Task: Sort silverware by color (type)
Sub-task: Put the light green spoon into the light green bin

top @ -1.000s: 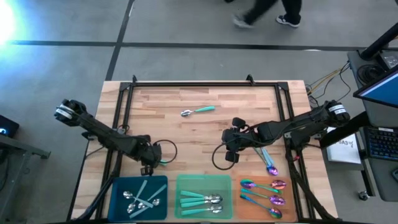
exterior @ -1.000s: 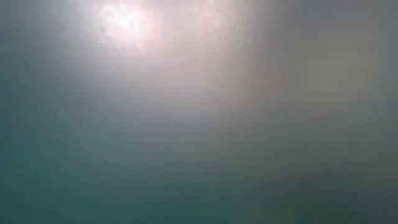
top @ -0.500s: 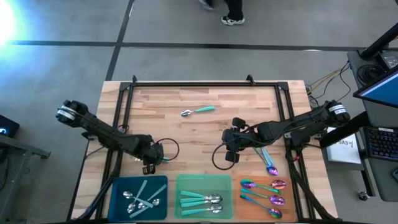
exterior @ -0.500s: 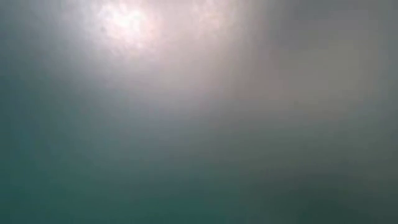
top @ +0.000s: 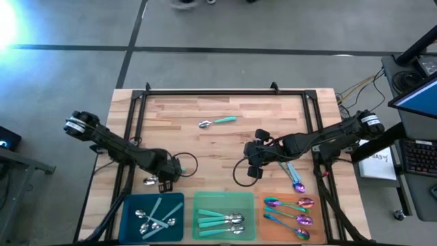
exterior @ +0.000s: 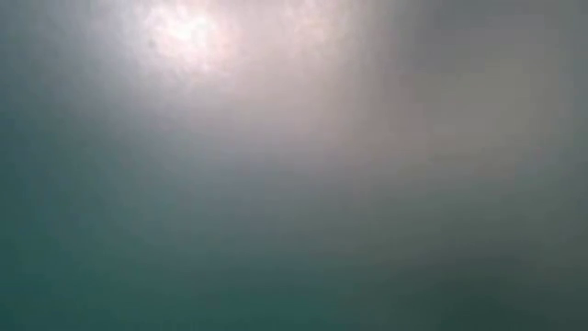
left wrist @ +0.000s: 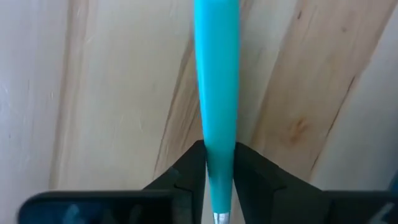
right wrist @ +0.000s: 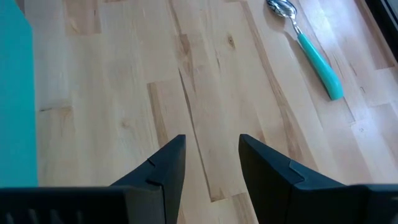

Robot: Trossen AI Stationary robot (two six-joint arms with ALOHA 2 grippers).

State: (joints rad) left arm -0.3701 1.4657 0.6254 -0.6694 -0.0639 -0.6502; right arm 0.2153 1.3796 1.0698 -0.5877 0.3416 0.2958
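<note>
1. The left gripper (top: 166, 183) sits low over the wooden table (top: 225, 143), close to its front edge toward the left side, just behind the blue tray (top: 130, 205)
2. In the left wrist view its two dark fingers (left wrist: 186, 177) press on either side of a teal-handled spoon (left wrist: 216, 93), so the gripper is clamped on that spoon; in the high view the spoon's silver bowl pokes out just left of the gripper
3. The right gripper (top: 254, 171) hovers right of the table's middle, its fingers (right wrist: 165, 165) parted with only bare wood between them; it holds nothing
4. A second teal-handled spoon (top: 217, 122) lies alone toward the back edge of the table, near the centre; the right wrist view shows it too
5. A pale blue-handled spoon with an iridescent bowl (top: 295, 179) lies on the wood under the right arm, just behind the orange tray (top: 261, 217)
6. Along the front edge, the blue tray holds pale blue-handled spoons (top: 153, 217), the green tray (top: 222, 197) holds teal-handled spoons (top: 220, 220), and the orange tray holds iridescent spoons (top: 290, 212)
7. The low view gives only a blurred haze, with nothing to make out
</note>
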